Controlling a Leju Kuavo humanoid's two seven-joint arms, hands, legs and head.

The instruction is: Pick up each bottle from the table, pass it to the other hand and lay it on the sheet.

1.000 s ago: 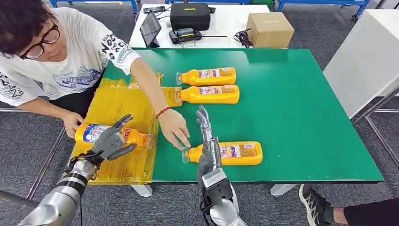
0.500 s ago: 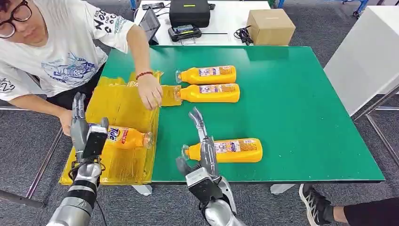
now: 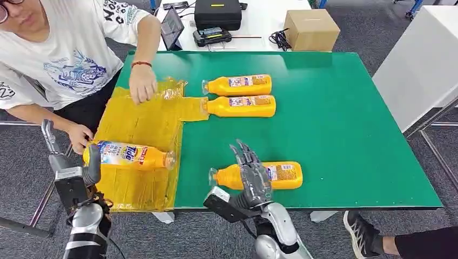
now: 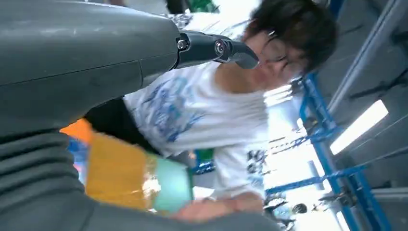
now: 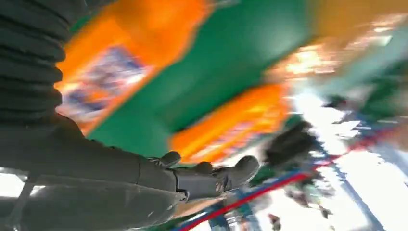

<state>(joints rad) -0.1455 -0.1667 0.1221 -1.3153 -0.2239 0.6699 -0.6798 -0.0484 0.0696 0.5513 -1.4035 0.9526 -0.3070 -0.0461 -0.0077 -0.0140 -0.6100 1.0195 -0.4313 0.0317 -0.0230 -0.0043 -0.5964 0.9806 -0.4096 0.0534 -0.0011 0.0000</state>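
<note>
Bottles lie in four spots: one orange bottle with a blue label [image 3: 127, 155] rests on its side on the yellow sheet [image 3: 143, 121], at the sheet's near left part, its clear cap pointing right toward the sheet's right edge. A second bottle [image 3: 259, 175] lies on its side on the green desk [image 3: 345, 129] close to the near edge, cap to the left. Two more bottles lie side by side farther back near the middle of the desk, the farther one [image 3: 237, 85] and the nearer one [image 3: 241, 106], both with caps to the left, the nearer one's cap just at a corner of the sheet. The left hand [image 3: 67, 162] stands upright at the near left edge of the sheet, released, fingers apart and holding nothing, just left of the labelled bottle's base. The right hand [image 3: 251, 178] is spread open over the near bottle, fingers extended across its middle; whether they touch it cannot be told. A person in a white printed shirt leans in from the far left, one hand [image 3: 142, 83] over the far edge of the sheet, the other hand [image 3: 80, 136] at the sheet's left side near the bottle. Beyond the desk a white table holds a cardboard box [image 3: 310, 29], a black case [image 3: 217, 14] and a tablet [image 3: 172, 28].
</note>
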